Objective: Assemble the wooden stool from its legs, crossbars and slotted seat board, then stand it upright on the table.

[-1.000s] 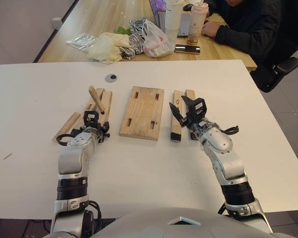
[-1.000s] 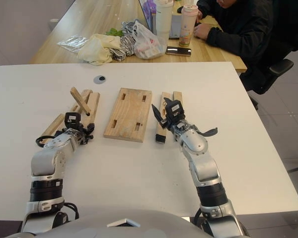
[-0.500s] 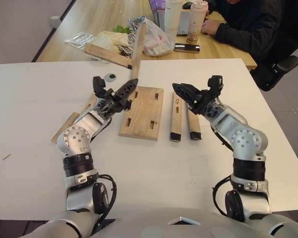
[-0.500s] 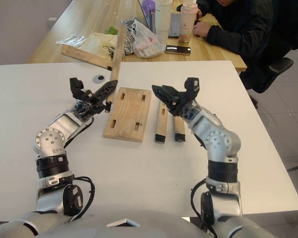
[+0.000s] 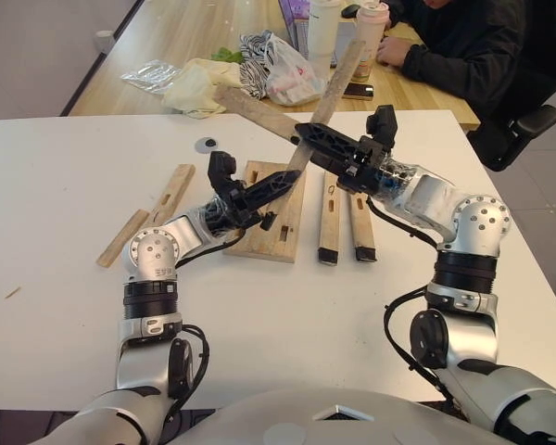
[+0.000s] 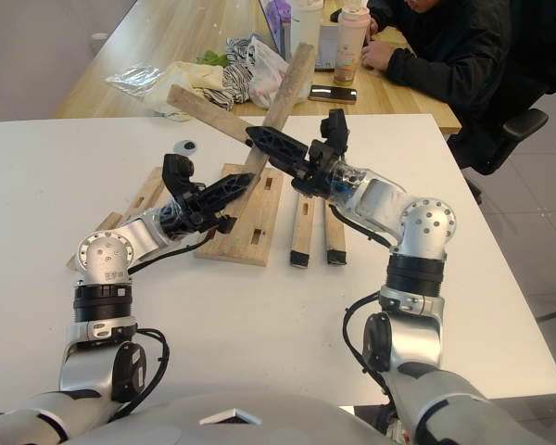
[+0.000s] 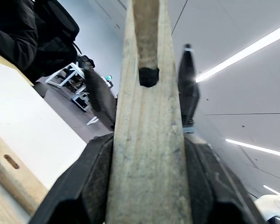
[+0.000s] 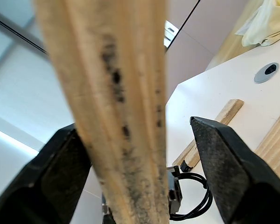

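My left gripper point(image 5: 292, 176) is shut on the lower end of a long wooden leg point(image 5: 335, 82), which slants up over the slotted seat board point(image 5: 250, 232). A crossbar point(image 5: 250, 106) is joined across that leg and points back left. In the left wrist view the leg point(image 7: 147, 154) sits tight between both fingers point(image 7: 101, 98). My right gripper point(image 5: 303, 131) is open, straddling the piece near the joint. In the right wrist view the wood point(image 8: 116, 93) lies against one finger point(image 8: 65, 177), with a gap to the other. Two legs point(image 5: 331, 218) lie right of the board.
Two loose wooden pieces point(image 5: 171, 190) point(image 5: 122, 238) lie on the white table left of the board. A grey round cap point(image 5: 207, 146) sits behind them. A second table behind carries bags point(image 5: 287, 74), cups and a phone, and a person sits there.
My left gripper lifted the joined leg and crossbar off the table and swung it right, over the seat board. My right gripper rose from the two legs and moved left around the piece.
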